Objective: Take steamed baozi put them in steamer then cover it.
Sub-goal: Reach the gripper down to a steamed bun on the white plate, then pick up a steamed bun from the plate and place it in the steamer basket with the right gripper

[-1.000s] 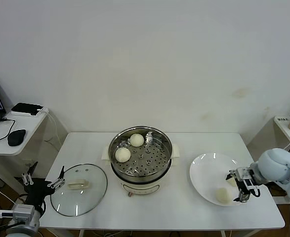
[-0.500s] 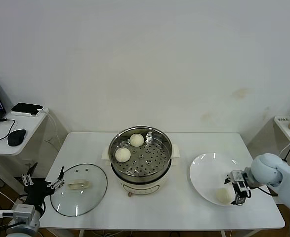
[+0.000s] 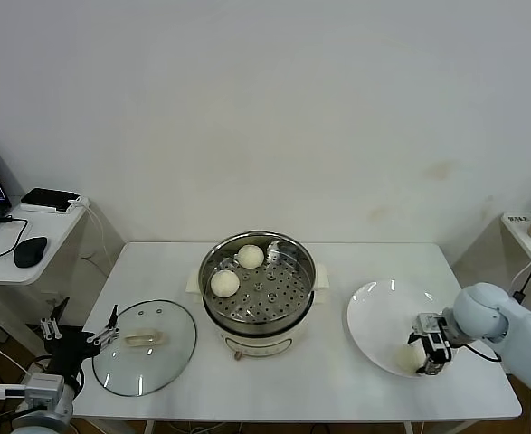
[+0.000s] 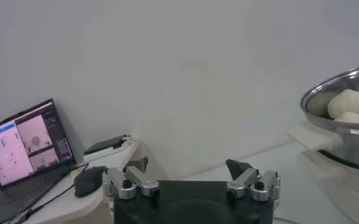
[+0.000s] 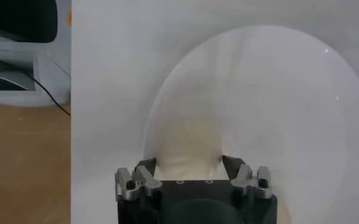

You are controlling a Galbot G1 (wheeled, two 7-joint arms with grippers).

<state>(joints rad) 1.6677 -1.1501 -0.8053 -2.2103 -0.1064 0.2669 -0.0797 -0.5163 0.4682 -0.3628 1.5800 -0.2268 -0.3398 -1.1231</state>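
The right gripper (image 5: 188, 165) is down on the white plate (image 3: 374, 312) near the right edge of the tabletop. Its two fingertips (image 5: 147, 167) flank a single steamed baozi (image 5: 186, 146), one on either side of the bun. In the right wrist view both tips lie at the bun's flanks with no visible gap, so the fingers are narrowed around it; whether the grip is already firm cannot be told. The bun lies directly between and just ahead of the fingers, on the near right part of the plate. It is round, so no long axis governs the approach.

The steamer (image 3: 258, 282) stands at the centre of the tabletop, to the left of the plate. Two baozi already lie in its basket, one at the rear (image 3: 251, 256) and one at the left front (image 3: 224, 283). The right half of the perforated floor is bare. Judged from this layout, the coming move is a lift followed by a carry leftward over the steamer rim, and the right arm is the nearer one for it.

The glass lid (image 3: 145, 346) lies flat near the front left corner of the tabletop, handle up. The left gripper (image 4: 190, 176) is parked off the left edge, beside the lid, fingers spread wide and holding nothing.
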